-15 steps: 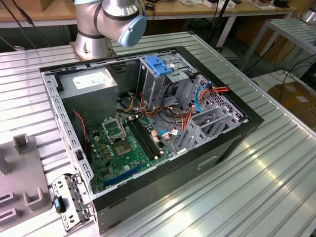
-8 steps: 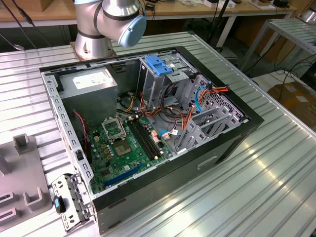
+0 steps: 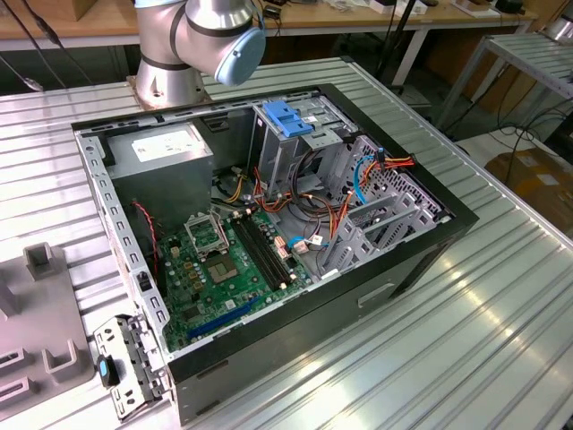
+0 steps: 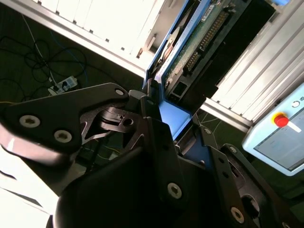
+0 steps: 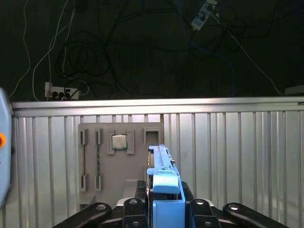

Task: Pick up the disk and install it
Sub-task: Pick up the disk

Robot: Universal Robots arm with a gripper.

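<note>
Blue plastic rails run down the sides of the flat silver-grey metal disk (image 4: 190,52). The black metal claw (image 4: 178,126) has its two fingers (image 4: 153,111) pressed on it, one on each side. So the claw is clamped tight around the disk and holds it up in the air.

In the first wrist view I look along the thin edge of the disk (image 5: 160,159). It stands between the fingers and sticks out past the tips of the claw (image 5: 164,204). Beyond the tips lies a flat grey plastic tray (image 5: 137,166) with a small square silver chip (image 5: 118,141) and a thin green stick (image 5: 97,159) in it. The tray rests on the ribbed silver metal table (image 5: 237,156).

I think the disk is stiff and a bit heavy for how small it is. It will not bend, but its smooth metal could slip. One face shows a bare green board and a dark row of plug pins (image 4: 211,28), and those look easy to break. The blue rails look like the safe place to squeeze, and that is about where the fingers sit.

The disk is not yet inside the open black computer box (image 3: 421,260). I cannot tell how far that box is from the claw.
</note>
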